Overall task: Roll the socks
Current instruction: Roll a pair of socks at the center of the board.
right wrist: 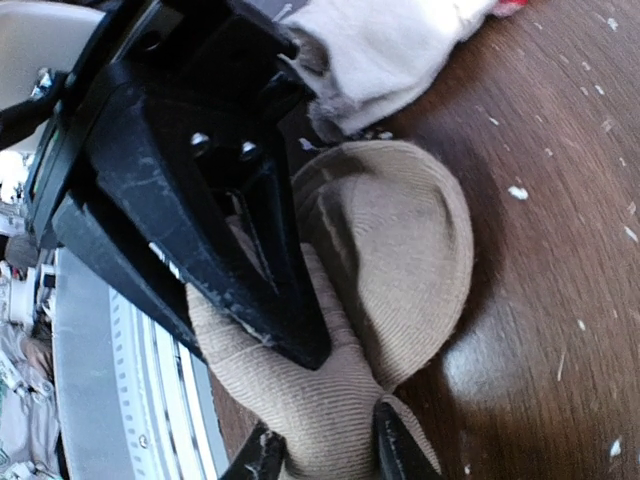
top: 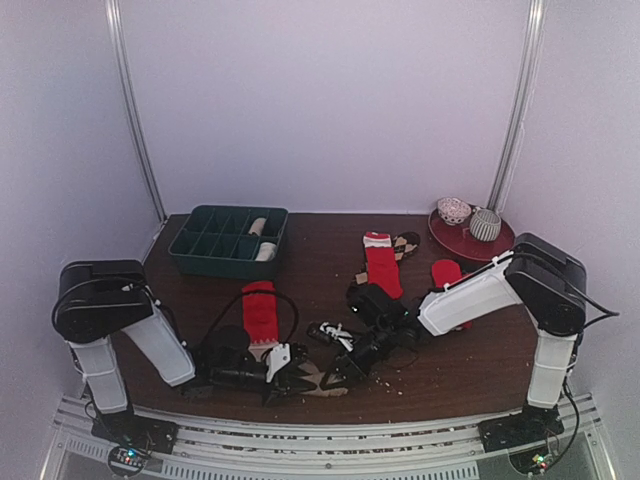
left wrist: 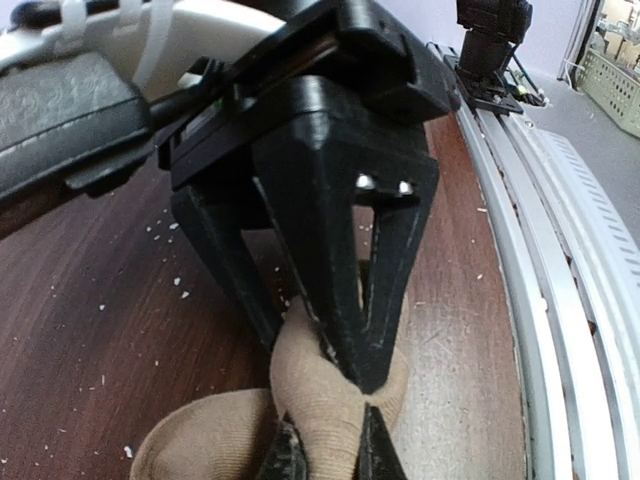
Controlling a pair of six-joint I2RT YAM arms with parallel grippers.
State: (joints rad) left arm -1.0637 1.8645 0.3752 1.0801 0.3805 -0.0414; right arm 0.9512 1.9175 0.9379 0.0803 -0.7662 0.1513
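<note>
A plain tan sock (top: 325, 381) lies bunched near the table's front edge, between both grippers. My left gripper (top: 290, 370) is shut on it; in the left wrist view the fingers (left wrist: 335, 360) pinch a fold of the tan sock (left wrist: 320, 405). My right gripper (top: 346, 364) reaches in from the right, and its fingers (right wrist: 262, 338) clamp a thick bunch of the same sock (right wrist: 400, 240). A red sock with a cream end (top: 259, 311) lies behind the left gripper. Two more red socks (top: 381, 264) (top: 447, 274) and a patterned one (top: 407, 243) lie further back.
A dark green compartment tray (top: 190, 250) with rolled socks (top: 263, 238) stands at the back left. A red plate (top: 495, 247) with a patterned bowl and a striped cup sits at the back right. The metal rail (left wrist: 560, 300) runs along the near edge. White crumbs dot the wood.
</note>
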